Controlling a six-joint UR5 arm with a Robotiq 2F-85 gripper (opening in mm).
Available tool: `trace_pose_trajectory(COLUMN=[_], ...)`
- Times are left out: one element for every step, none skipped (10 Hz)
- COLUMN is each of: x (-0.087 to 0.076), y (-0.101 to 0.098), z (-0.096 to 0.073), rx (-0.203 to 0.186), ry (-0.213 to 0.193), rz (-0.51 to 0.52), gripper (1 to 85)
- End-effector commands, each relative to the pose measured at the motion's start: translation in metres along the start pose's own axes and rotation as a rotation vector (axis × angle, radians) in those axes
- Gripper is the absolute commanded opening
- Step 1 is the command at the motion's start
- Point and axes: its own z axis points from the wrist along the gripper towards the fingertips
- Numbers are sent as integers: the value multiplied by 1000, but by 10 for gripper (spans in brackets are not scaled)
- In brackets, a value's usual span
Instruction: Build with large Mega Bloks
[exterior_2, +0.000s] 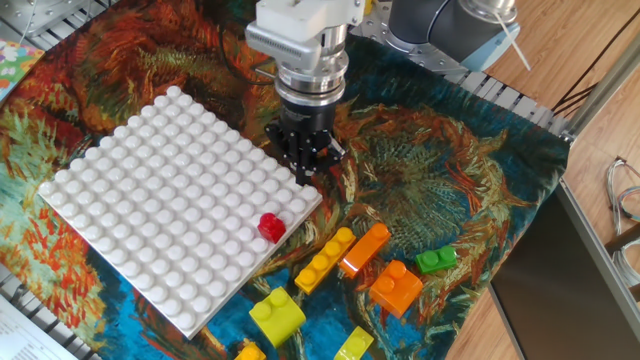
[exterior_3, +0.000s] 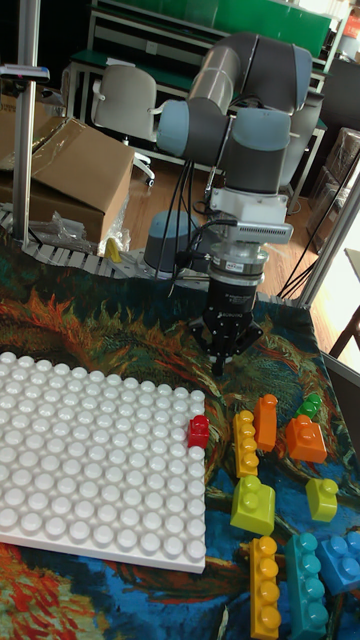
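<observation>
Covering most of the table is a patterned cloth in orange, teal and dark swirls (exterior_2: 440, 190), and on it lies the big white square studded baseplate (exterior_2: 160, 210), one edge facing the loose bricks. Above that edge's far corner hangs the grey UR5 arm (exterior_3: 250, 100), and its black two-finger gripper (exterior_2: 305, 165) points down at a slight tilt with nothing between the fingers; they look drawn close together, though neither view shows for sure whether they meet.

The relation that matters: the loose Mega Bloks lie in front of the gripper, toward the camera in the fixed view and off the baseplate's near edge, so a pick would likely mean travelling forward and down. Nearest of the loose ones is the long yellow four-stud bar (exterior_2: 324, 260), touching the orange bar (exterior_2: 364, 248) beside it; both run with their long axes roughly parallel to the baseplate's edge, so I judge the fingers would close across the short side.

Further out sit the chunky orange two-stud brick (exterior_2: 396, 287), the lime-yellow brick (exterior_2: 277, 315) and the small green brick (exterior_2: 435, 260). Smallest is the red one-stud cube (exterior_2: 270, 227), already seated on the baseplate near its corner. All are glossy plastic with round studs facing up or slightly tipped.
</observation>
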Motion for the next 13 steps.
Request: trace_pose_trajectory(x=[-1, 0, 2, -2, -4, -4, -4, -10, -15, -20, -25, -30, -35], y=[-4, -6, -10, -3, -3, -10, -10, -12, -15, -20, -20, -21, -22], z=[0, 0, -4, -3, -3, -3, -3, 1, 8, 17, 24, 30, 33], rx=[-37, -26, -12, -38, -37, -13, -12, -11, -7, 5, 1, 2, 4], ry=[92, 99, 101, 88, 81, 80, 81, 69, 64, 53, 42, 34, 33], rz=[14, 12, 12, 44, 41, 23, 20, 12, 7, -5, -7, -10, -15], gripper=[13, 13, 13, 13, 13, 13, 13, 13, 13, 13, 13, 13, 13])
